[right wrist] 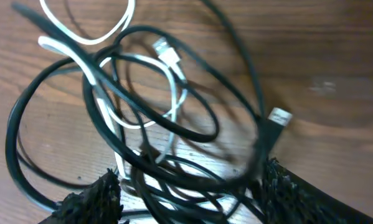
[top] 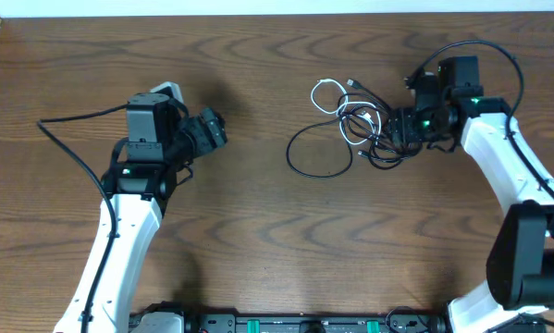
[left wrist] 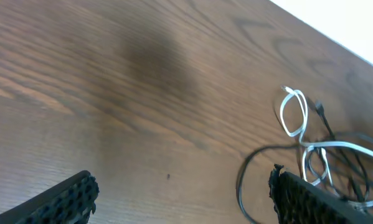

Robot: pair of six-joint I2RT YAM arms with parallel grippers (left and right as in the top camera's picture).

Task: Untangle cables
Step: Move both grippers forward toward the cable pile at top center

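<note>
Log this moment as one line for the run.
left gripper: open, clear of cables | right gripper: open, straddling cables | cables: tangled on table

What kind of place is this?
Probably a robot lab or test bench: a left arm and right arm at a wooden table, with tangled black and white cables on it.

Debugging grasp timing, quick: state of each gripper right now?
Left gripper: open, holding nothing.
Right gripper: open, straddling the tangled cables, not clamped on them.
</note>
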